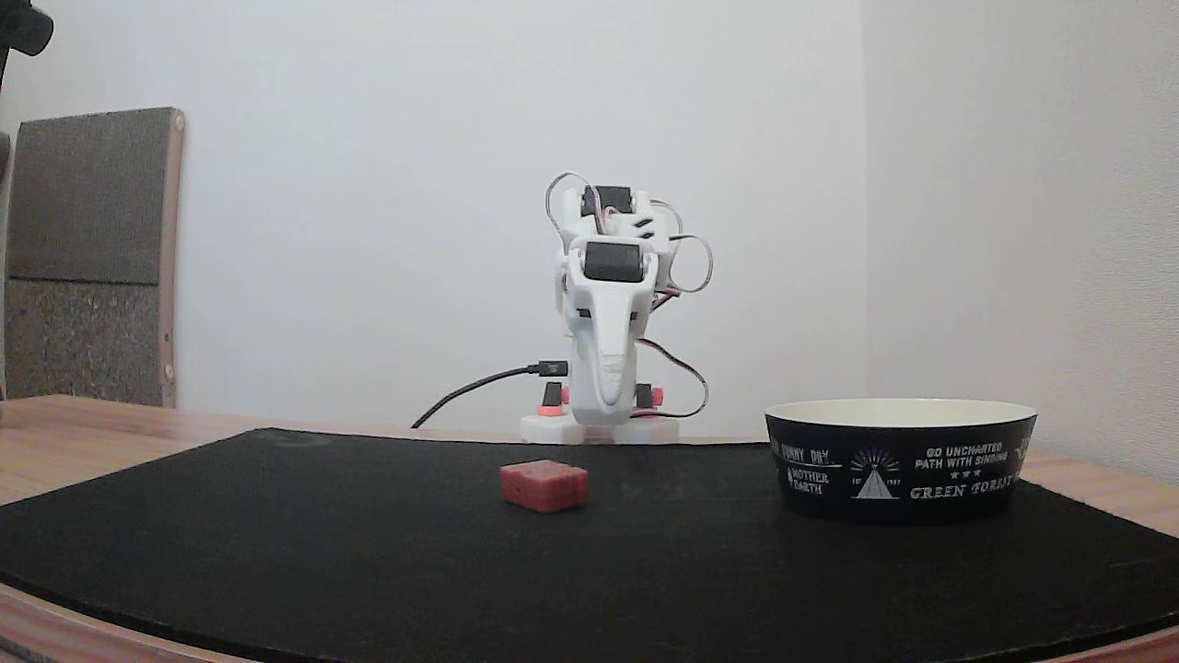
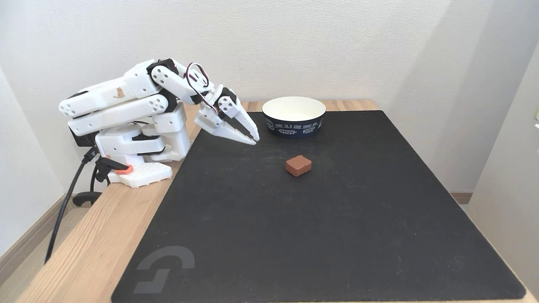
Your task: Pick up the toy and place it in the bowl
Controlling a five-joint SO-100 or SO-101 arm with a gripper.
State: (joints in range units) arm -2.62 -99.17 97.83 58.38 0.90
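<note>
A light wooden table (image 2: pixel 90 235) carries a large black rectangular mat (image 2: pixel 337 219) with a grey logo near its lower left corner in a fixed view. At the mat's nine o'clock edge in that view stands the white plastic robot arm (image 2: pixel 126 105), folded back on itself over its base, with a black cable (image 2: pixel 63 202) trailing off the table edge. In a fixed view taken low from the front, the arm (image 1: pixel 603 313) sits at twelve o'clock behind the mat (image 1: pixel 589 552).

The wide, shallow round bowl, black outside with white printed text and cream-white inside (image 2: pixel 294 116), rests on the mat at about twelve o'clock from the mat's centre; in the low view the bowl (image 1: pixel 901 458) stands at three o'clock, its tent emblem facing the camera.

The white two-finger gripper (image 2: pixel 252 139) points down and outward, hanging just above the mat's edge, its fingers drawn together with nothing between them; the gripper (image 1: pixel 610 416) points straight down in the low view.

The small dull-red rectangular block toy (image 2: pixel 298 165) lies flat on the mat, at about five o'clock from the gripper and six o'clock from the bowl, apart from both. In the low view the toy (image 1: pixel 544 485) lies well apart from the bowl, at its nine o'clock.
</note>
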